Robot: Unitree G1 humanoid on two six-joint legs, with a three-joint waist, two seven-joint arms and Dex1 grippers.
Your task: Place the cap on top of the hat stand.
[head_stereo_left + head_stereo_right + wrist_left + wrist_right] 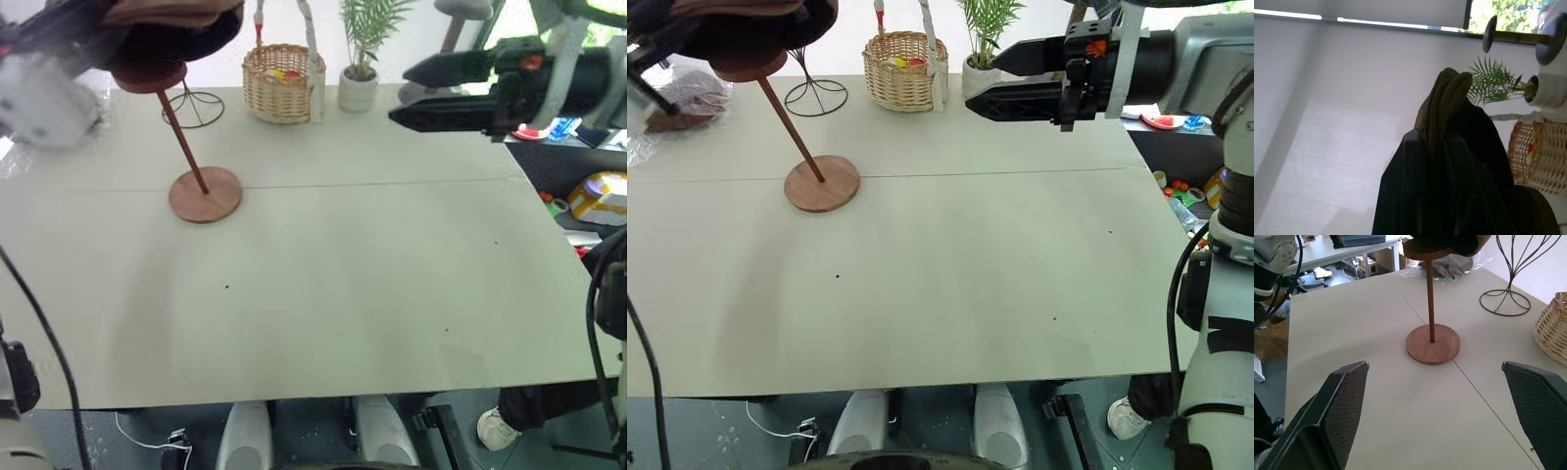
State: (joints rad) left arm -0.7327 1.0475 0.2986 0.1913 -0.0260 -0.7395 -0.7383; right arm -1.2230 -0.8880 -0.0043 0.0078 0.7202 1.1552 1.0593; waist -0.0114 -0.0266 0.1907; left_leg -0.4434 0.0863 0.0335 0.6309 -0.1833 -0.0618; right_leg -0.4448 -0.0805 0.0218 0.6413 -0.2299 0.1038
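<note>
Holding soft brown fabric cap (171,24) pinched in left claw (1432,161) over reddish-brown wooden hat stand (201,191) top disc; right claw (416,93) spread, idle above table (372,274); centre dome before release, avoid nudging slanted rod

The cap (1447,105) is soft brown cloth, matt, folded into thick seams. The hat stand (204,194) is reddish-brown wood, smooth with a dull sheen on its round base. The table (343,284) has a pale, matt, smooth top with a fine seam across it. The basket (282,83) is woven wicker, rough and light tan. A wire stand (1511,289) is thin dark metal. The right tool (1440,406) has black plastic fingers with a finely textured, matt pad face. The plant pot (358,90) looks white and ribbed.
</note>
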